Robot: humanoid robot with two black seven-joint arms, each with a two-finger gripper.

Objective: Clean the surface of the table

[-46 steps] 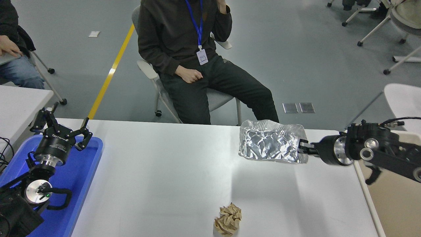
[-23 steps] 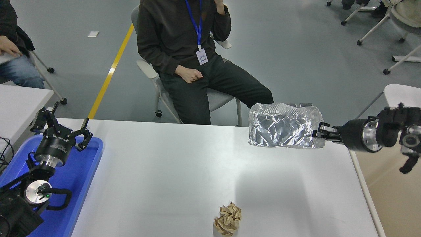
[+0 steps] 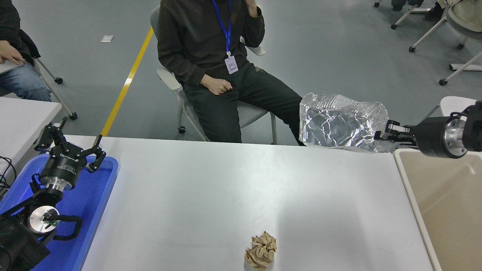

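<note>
Foil [image 3: 340,124] is hanging clenched by one edge in the right gripper [image 3: 385,132], over the far right corner of the table surface [image 3: 211,188] beside the bin [image 3: 444,195] — releasing early risks dropping it back on the table — while crumpled paper [image 3: 261,250] is waiting near, the left gripper [image 3: 71,148] parked open.

Setting: office-type lab or test room. Evidence: grey floor [image 3: 339,56] with yellow line [image 3: 126,84]; wheeled chairs [image 3: 433,26]; white tables [image 3: 22,113]; seated person [image 3: 218,67] wearing lanyard badge [image 3: 231,64]; robot arm [image 3: 56,169] over blue tray [image 3: 90,210].
</note>
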